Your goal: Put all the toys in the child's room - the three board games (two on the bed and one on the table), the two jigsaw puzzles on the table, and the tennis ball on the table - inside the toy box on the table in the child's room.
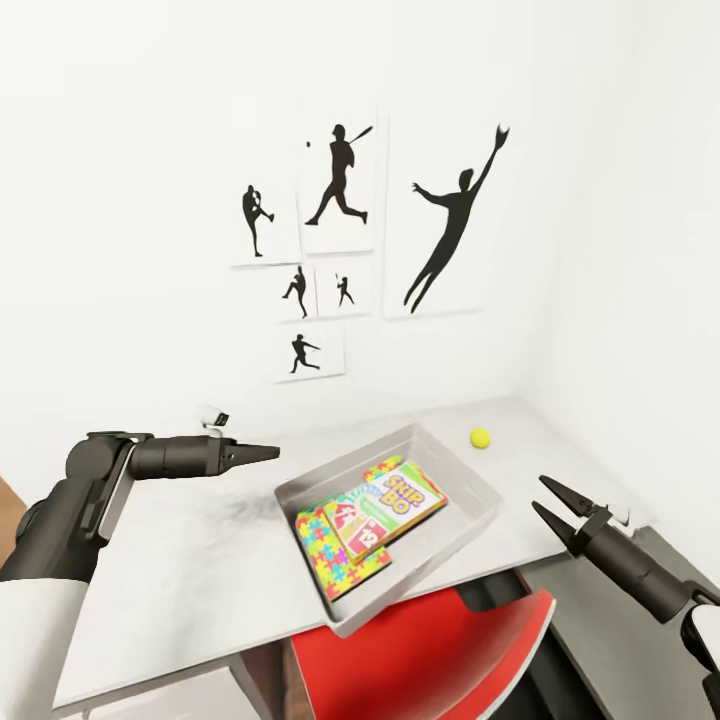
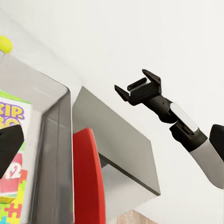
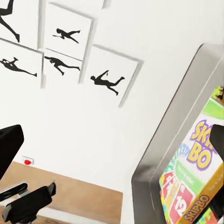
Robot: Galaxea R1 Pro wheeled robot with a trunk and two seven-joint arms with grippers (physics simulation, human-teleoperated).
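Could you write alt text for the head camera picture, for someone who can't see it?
A grey toy box on a pale table holds a Skip-Bo game and colourful jigsaw puzzles; a tennis ball lies beyond it. Two robot grippers, left and right, flank the box.

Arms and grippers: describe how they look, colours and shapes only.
Both arms are black tubular links with white shell sections nearer the body. The left gripper and the right gripper each end in two tapered black pointed fingers. No cables or markings show.

table (image 1: pixel 190 590), toy box (image 1: pixel 470 478), tennis ball (image 1: pixel 480 437)
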